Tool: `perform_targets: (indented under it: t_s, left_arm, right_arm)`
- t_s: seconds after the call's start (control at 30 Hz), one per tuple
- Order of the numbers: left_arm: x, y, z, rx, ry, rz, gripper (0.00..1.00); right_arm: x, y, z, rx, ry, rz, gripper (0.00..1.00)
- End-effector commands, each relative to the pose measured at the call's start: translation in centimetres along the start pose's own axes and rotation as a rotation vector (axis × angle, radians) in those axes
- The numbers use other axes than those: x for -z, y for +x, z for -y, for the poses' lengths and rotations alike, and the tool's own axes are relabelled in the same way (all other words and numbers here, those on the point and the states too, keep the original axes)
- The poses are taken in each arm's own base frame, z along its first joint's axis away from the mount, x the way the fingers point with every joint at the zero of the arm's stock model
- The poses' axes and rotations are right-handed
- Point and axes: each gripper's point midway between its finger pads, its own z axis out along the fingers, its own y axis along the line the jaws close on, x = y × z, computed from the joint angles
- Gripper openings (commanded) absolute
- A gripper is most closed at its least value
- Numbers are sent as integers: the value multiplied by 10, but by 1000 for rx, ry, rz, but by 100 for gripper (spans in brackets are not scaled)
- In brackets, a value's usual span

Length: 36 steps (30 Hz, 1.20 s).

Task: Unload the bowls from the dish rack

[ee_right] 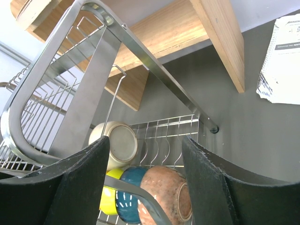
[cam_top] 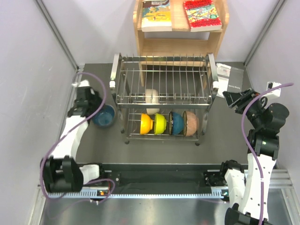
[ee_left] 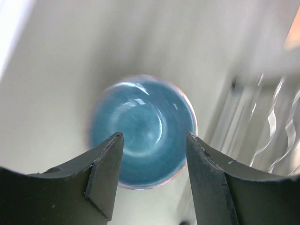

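Five bowls sit in the dish rack (cam_top: 210,70): the orange bowl (cam_top: 146,123), yellow bowl (cam_top: 160,123), teal bowl (cam_top: 176,123) and tan bowl (cam_top: 191,123) stand on edge in a row on the lower tier, with the cream bowl (cam_top: 152,96) on edge behind them. The big blue bowl (cam_top: 104,115) sits upright on the table (cam_top: 225,133), just left of the rack. The left gripper (ee_left: 153,138) hangs over it, jaws spread and gripping nothing. The right gripper (ee_right: 143,140) waits off the rack's right end, jaws wide apart and empty too. Our worry is that side entry: a finger may catch the slanted end frame or a wire and shove the rack. It may also nudge the tan bowl so the row tips, and glossy rims may slip from a pinch. Around us are the dark matte tabletop, pale walls (cam_top: 28,70), a wooden shelf (cam_top: 180,47) of books (cam_top: 157,16) behind the rack, and a leaflet (cam_top: 229,77) back right.
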Motion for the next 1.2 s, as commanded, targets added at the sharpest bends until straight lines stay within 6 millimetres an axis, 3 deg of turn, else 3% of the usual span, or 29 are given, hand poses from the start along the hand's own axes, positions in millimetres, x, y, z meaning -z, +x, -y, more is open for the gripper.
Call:
perform_targets:
  t_s: [0.0, 0.03, 0.1, 0.2, 0.3, 0.47, 0.6, 0.63, 0.77, 0.93, 1.07, 1.17]
  left_arm:
    - [59, -67, -5, 141, 50, 306, 60]
    - [71, -70, -9, 153, 34, 334, 60]
    - [113, -88, -12, 171, 42, 443, 61]
    - [163, -84, -3, 162, 135, 494, 61]
    - [187, -59, 9, 153, 188, 401, 61]
    - [228, -38, -5, 189, 212, 476, 61]
    - [237, -18, -4, 202, 279, 499, 60]
    - [241, -9, 10, 180, 364, 466, 60]
    - [245, 26, 27, 173, 489, 349, 59]
    - [274, 54, 32, 90, 594, 359, 61]
    - [266, 85, 45, 94, 682, 217, 58]
    - [262, 94, 44, 100, 684, 218, 58]
  right_arm:
    - [1, -4, -5, 29, -21, 19, 63]
    - [0, -3, -4, 26, -19, 18, 63]
    - [-1, -2, -3, 22, -18, 15, 63]
    - [-1, -2, -3, 22, -20, 16, 63]
    - [-2, -1, -1, 22, -19, 13, 63]
    - [-3, 0, 4, 26, 1, 17, 63]
    - [-2, 3, 10, 23, 25, 18, 63]
    - [-3, 6, 13, 14, 29, 14, 63]
    - [-8, 19, 25, -33, 56, -17, 63]
    - [-9, 25, 31, -75, 69, -15, 63]
    - [-8, 19, 27, -78, 63, 0, 63]
    - [-6, 16, 23, -70, 59, 5, 63]
